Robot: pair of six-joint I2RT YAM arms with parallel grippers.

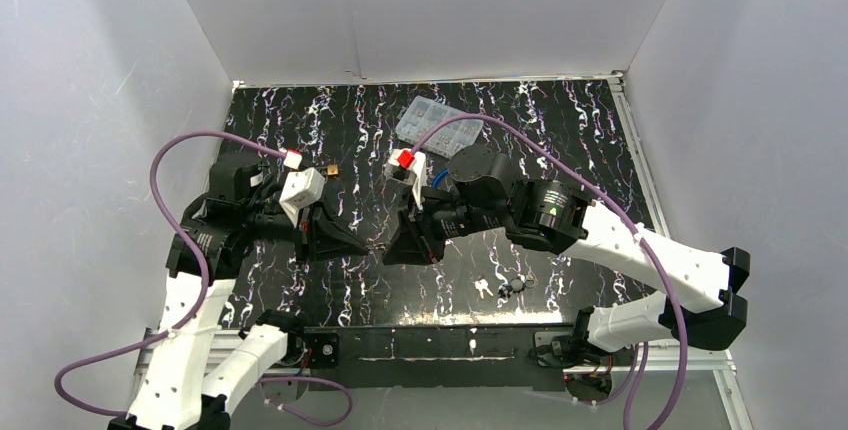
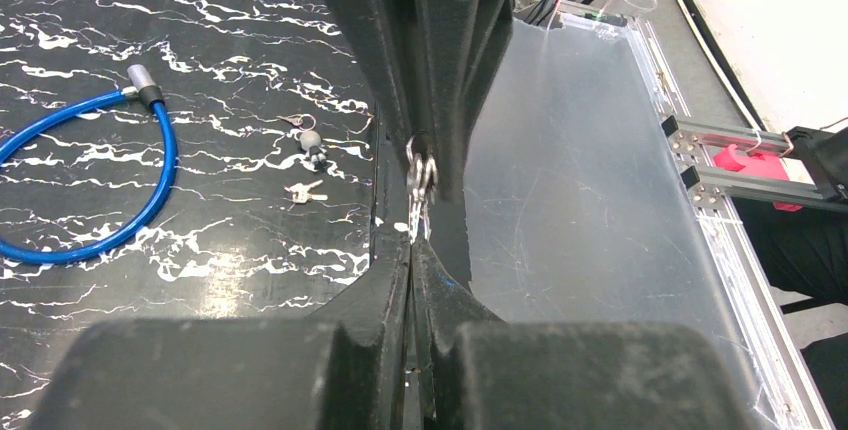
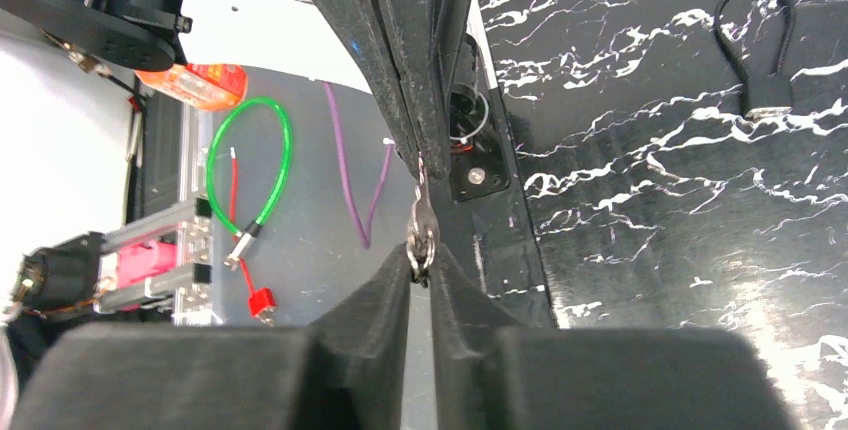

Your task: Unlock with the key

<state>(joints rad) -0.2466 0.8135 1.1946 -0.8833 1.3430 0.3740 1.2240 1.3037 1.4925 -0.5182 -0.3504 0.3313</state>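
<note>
A small silver key (image 2: 421, 178) hangs in the air between my two grippers, which meet tip to tip over the table's near middle. My left gripper (image 2: 413, 246) is shut on one end of it. My right gripper (image 3: 422, 268) pinches the other end of the key (image 3: 422, 230) between its fingertips. From above, the left gripper (image 1: 368, 246) and right gripper (image 1: 387, 248) nearly touch, and the key itself is too small to see. A blue cable lock (image 2: 100, 180) lies looped on the black marbled table (image 2: 200, 30). A black cable lock (image 3: 760, 50) lies farther off.
Loose keys (image 1: 483, 288) and a small keyring (image 1: 515, 285) lie near the front edge. A clear plastic box (image 1: 438, 125) sits at the back. A green cable loop (image 3: 250, 170) and a red tag (image 3: 262, 302) lie on the grey sheet beyond the table's near edge.
</note>
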